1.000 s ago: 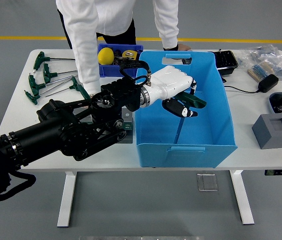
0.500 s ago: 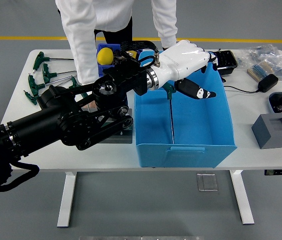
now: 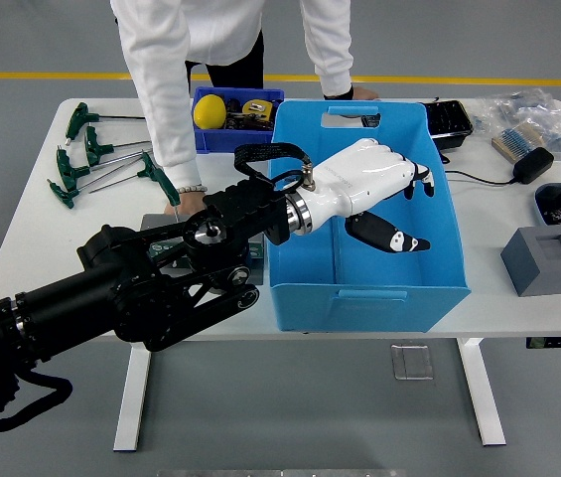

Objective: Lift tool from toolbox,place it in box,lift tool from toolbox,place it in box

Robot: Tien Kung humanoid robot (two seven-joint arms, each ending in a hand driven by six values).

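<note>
Tool point(image 3: 336, 260): you see only a thin shaft lying in the blue box point(image 3: 439, 238), its upper end hidden under the left hand point(image 3: 379, 194). That hand hangs above the box with fingers loosely spread and holds nothing. Half a second ago the hand was higher, near the far rim, with the tool standing under it; now it is lower and closer to you. A person point(image 3: 176, 89) leans one hand on the tabletop point(image 3: 32, 219), partly behind the arm.
</note>
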